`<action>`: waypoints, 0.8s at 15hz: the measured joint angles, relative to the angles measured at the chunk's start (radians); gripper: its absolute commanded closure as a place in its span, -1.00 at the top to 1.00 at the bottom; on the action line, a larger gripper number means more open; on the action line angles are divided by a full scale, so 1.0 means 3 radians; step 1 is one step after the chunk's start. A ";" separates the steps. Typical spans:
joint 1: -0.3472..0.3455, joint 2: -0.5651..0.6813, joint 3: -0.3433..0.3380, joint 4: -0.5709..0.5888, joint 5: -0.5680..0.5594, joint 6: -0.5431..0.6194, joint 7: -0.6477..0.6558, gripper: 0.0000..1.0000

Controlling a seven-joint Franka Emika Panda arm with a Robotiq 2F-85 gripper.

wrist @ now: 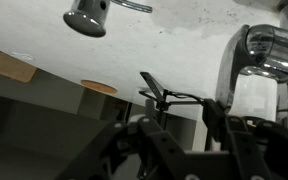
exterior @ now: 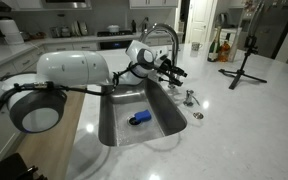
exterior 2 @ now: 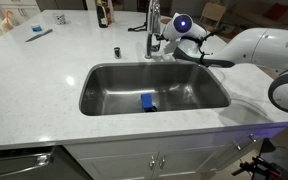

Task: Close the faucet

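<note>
Though close, faucet (exterior 2: 151, 30) just beside pincer (exterior 2: 161, 43)

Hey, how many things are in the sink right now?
1: a blue object on the sink floor, toward the front. The arm may hide a little at the back.

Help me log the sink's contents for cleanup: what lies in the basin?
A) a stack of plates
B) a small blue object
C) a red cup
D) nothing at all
B: a small blue object lies on the floor of the sink, seen in both exterior views, with nothing else showing in the basin.
</note>
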State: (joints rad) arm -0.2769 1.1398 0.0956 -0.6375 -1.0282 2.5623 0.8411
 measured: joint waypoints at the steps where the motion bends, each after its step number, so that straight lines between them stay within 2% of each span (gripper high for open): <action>1: 0.0006 -0.0024 0.0011 0.0000 0.0000 -0.0107 0.0000 0.85; 2: 0.0012 -0.0055 0.0026 0.0000 0.0001 -0.0208 0.0000 0.99; 5: 0.0038 -0.0161 0.0060 -0.0002 0.0001 -0.0572 0.0000 1.00; 12: 0.0078 -0.0478 0.0159 -0.0069 0.0011 -0.1680 -0.0165 1.00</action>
State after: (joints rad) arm -0.2536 0.9963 0.1432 -0.6583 -1.0249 2.0583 0.7918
